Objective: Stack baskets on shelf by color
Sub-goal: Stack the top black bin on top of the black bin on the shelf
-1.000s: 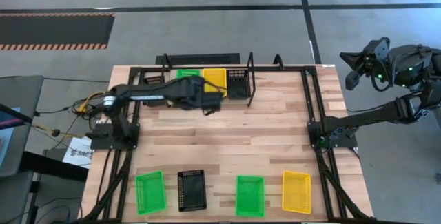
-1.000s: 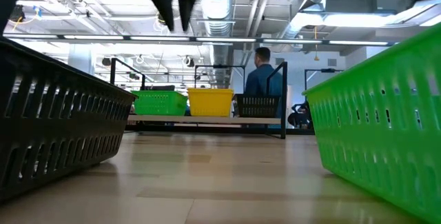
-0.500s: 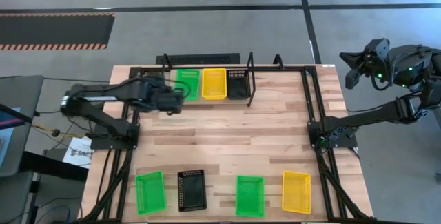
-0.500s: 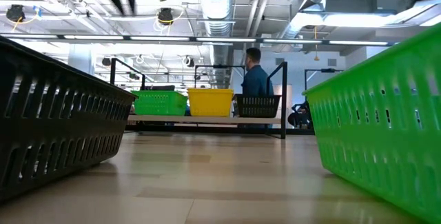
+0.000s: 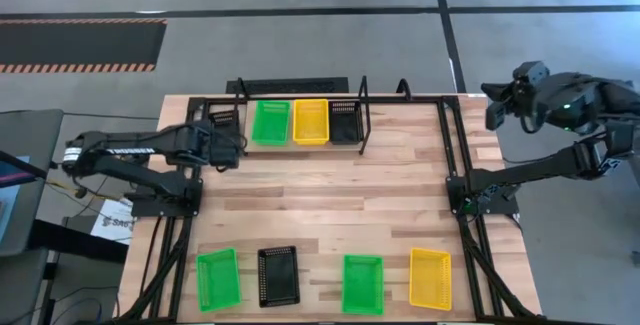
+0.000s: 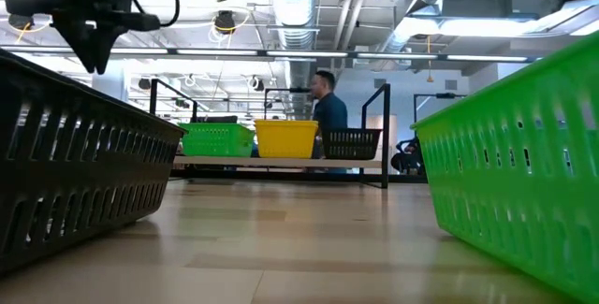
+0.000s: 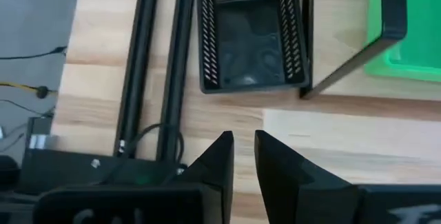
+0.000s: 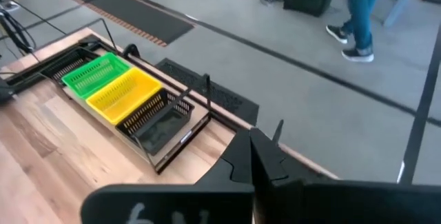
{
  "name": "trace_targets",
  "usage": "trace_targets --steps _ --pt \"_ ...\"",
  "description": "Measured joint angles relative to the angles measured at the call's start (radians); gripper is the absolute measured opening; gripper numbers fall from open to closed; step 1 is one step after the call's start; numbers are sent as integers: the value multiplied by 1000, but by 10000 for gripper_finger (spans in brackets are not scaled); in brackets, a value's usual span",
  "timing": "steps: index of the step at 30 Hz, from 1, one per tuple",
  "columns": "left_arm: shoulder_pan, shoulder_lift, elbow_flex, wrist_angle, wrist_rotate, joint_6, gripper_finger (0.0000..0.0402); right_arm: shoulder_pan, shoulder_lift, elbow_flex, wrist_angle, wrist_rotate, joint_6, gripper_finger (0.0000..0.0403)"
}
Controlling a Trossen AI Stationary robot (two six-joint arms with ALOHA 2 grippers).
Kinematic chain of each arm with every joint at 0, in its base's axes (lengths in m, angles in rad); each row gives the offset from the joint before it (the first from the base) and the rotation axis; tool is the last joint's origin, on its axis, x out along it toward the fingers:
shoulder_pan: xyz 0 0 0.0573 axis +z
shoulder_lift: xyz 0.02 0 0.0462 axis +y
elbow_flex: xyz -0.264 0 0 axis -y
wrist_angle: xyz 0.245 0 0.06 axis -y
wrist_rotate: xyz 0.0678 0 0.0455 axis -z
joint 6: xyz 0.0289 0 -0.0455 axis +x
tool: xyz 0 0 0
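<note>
Broadly, the bench carries two groups, set out so that sorting runs from the near edge to the far one. Along the far edge stands the shelf, its board holding one basket of each colour side by side: a green basket, a yellow basket and a black basket. That row reads as three colour slots, each ready to take more of its kind.

Along the near edge wait four loose ones, spaced apart so each can be taken alone: a green one nearest the left corner, a black one beside it, a second green one, and a yellow one toward the right corner. Another black basket sits off the shelf's left end, by the bench's frame rail.

The left gripper hovers just short of that stray black basket, empty, its fingers drawn close with a narrow gap between them; I judge it is between picks. The right gripper is parked off the bench's far right corner, fingers pressed together, holding nothing.
</note>
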Motion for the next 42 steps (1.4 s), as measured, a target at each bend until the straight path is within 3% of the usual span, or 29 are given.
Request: trace_targets --steps 8,16,24,31,42 --pt "151 0 0 55 -34 309 46 8 0 -186 146 -36 80 1" --pt "369 0 0 111 -15 417 46 78 2 -334 334 -55 64 1" --pt "565 -1 -44 263 142 584 46 153 13 -337 369 -55 60 1" --pt "626 1 -163 383 214 549 46 210 12 -337 362 -55 61 1" --pt "674 -13 -177 407 210 458 46 244 11 -337 360 -58 18 1"
